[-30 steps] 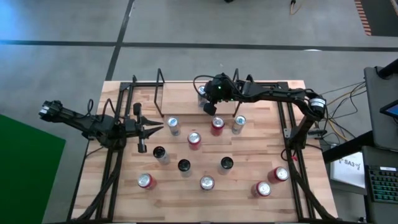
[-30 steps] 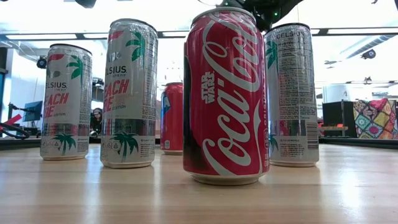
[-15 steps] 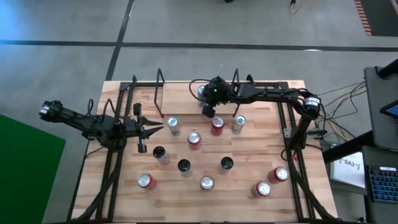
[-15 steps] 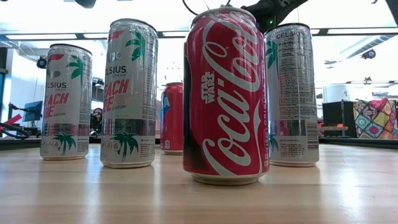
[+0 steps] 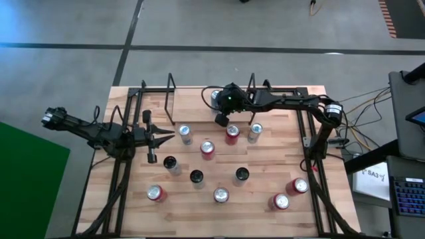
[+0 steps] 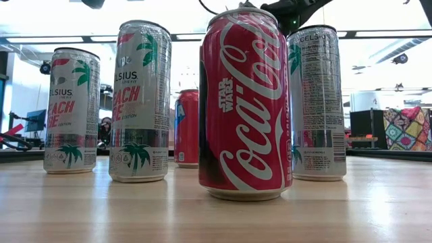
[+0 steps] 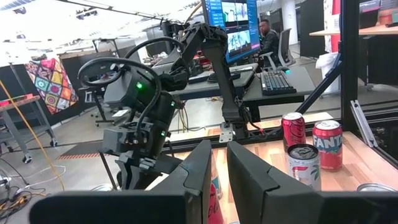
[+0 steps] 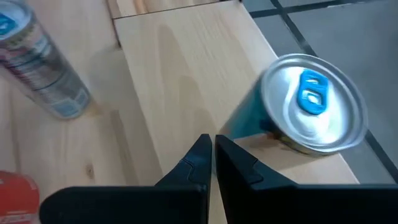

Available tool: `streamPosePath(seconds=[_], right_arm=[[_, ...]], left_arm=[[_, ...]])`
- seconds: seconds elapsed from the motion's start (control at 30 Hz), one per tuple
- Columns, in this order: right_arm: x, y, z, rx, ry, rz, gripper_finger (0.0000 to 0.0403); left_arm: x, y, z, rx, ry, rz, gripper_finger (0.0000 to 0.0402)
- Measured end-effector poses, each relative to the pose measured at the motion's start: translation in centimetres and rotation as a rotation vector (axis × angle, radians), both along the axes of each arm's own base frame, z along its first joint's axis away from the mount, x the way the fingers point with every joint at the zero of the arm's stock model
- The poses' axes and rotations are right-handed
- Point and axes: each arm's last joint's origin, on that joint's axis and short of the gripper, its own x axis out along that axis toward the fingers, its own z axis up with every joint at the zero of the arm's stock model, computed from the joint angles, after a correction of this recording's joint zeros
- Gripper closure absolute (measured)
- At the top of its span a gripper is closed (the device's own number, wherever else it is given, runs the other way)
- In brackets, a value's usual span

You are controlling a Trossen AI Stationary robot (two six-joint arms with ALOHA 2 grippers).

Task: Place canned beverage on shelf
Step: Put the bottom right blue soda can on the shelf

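right gripper shut — off can on shelf

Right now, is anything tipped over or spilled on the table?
No spill shows. All the cans on the table stand upright, and one teal can stands on the shelf floor. The right gripper hangs shut beside it, holding nothing. Nothing looks odd.

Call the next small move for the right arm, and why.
Probably open the fingers and re-approach. The right end effector is shut and empty, and the teal can stands on the shelf floor beside its tips, not between them. If that can counts as placed, retreat toward the table cans instead.
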Motion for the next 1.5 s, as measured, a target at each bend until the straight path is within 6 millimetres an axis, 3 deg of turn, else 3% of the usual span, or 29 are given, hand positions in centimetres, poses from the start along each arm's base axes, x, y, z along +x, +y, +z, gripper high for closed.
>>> streamPosePath(seconds=[0.47, 0.8, 1.2, 1.5], right_arm=[[-0.6, -1.8, -0.1, -0.043, 0.013, -0.078, 0.039], [-0.3, -0.6, -0.4, 0.063, 0.01, -0.024, 0.039], [-0.8, -2.8, -0.7, -0.021, 0.021, -0.106, 0.039], [-0.8, -2.4, -0.5, 0.081, -0.014, -0.053, 0.039]], left_arm=[[0.0, 0.0, 0.0, 0.0, 0.0, 0.0, 0.0364], [0.0, 0.0, 0.0, -0.001, 0.0, 0.0, 0.0364], [0.0, 0.0, 0.0, -0.001, 0.0, 0.0, 0.0364], [0.0, 0.0, 0.0, 0.0, -0.001, 0.001, 0.0364]])
